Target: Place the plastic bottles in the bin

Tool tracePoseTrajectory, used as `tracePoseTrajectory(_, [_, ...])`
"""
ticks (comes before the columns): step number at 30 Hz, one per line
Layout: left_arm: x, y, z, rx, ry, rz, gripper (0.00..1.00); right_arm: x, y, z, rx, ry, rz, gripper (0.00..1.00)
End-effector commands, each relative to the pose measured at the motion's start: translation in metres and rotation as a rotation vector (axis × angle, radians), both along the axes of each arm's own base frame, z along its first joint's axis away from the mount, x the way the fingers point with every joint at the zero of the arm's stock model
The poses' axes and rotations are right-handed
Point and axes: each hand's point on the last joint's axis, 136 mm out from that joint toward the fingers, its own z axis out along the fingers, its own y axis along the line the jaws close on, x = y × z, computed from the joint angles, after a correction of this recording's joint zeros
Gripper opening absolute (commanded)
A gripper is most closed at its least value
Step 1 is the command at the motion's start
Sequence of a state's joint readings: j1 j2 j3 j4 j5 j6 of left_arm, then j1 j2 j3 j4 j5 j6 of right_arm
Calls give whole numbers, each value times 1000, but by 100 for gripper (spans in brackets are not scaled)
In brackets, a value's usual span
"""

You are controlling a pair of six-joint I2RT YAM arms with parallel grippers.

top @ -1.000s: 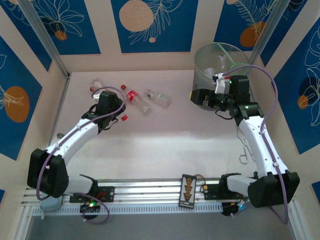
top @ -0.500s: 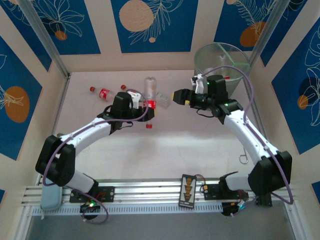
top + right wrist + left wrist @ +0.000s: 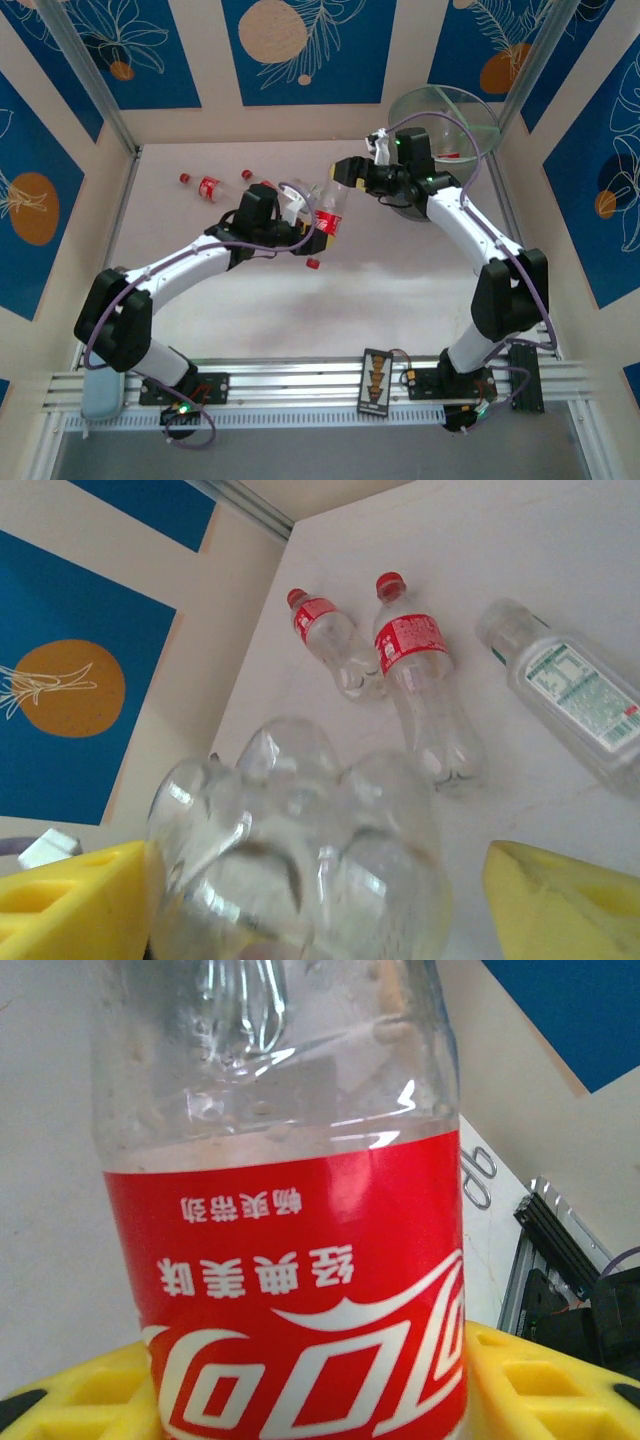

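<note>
Reading from the near edge outward, what does the left gripper [image 3: 318,228] hold? — Student

Its yellow fingers [image 3: 60,1400] are closed on either side of one plastic bottle [image 3: 290,1280], clamped across the red label. Seen from above, this bottle sits over the middle of the table [image 3: 400,290], red cap toward the near edge, base toward the far wall. — Instructor

And the right gripper [image 3: 342,172]? — Student

It meets the same bottle at its base. The jaws stand wide apart and straddle the clear, lobed bottom; one finger [image 3: 70,900] lies against the plastic, and a gap separates the other from it. — Instructor

What lies beyond? — Student

Two red-capped bottles [image 3: 335,645] [image 3: 420,680] lie side by side on the table near the far left, and a bottle with a white-and-green label [image 3: 575,695] lies just beside them. The bin [image 3: 443,89] stands upright in the far right corner, well apart from the held bottle, with the right arm crossing in front of it. — Instructor
</note>
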State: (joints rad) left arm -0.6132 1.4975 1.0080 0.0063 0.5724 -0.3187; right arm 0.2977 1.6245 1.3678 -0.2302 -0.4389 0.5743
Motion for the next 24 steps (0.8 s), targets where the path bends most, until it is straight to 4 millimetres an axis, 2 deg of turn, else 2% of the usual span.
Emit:
tracePoseTrajectory(1, [-5,-8,9,-9,-37,-56,0,-1,2,7,41,1,47,76])
tracePoseTrajectory(3, [-4,-9,7,-5,-28,-57,0,-2,5,7,58,8,66,68])
tracePoseTrajectory(6, [-2,-13,6,-9,-25,-71,0,-3,9,5,63,14,82,63])
tracePoseTrajectory(14, [1,-18,10,-16,-31,-78,0,-1,7,-1,38,21,71,55])
tracePoseTrajectory(15, [2,-18,10,-15,-34,-74,6,0,6,-2,33,19,69,55])
tracePoseTrajectory(16, [2,-17,9,-13,-35,-71,20,0,6,-1,30,15,67,55])
tracePoseTrajectory(18, [1,-16,11,-19,-45,-68,60,1,3,1,19,2,57,55])
tracePoseTrajectory(19, [0,-16,12,-23,-48,-67,76,1,2,3,11,-4,53,55])
tracePoseTrajectory(21, [-1,-13,17,-28,-69,-57,99,3,0,7,-7,-25,43,54])
tracePoseTrajectory(24, [-4,-5,24,-26,-93,-39,100,7,-4,17,-37,-64,24,54])
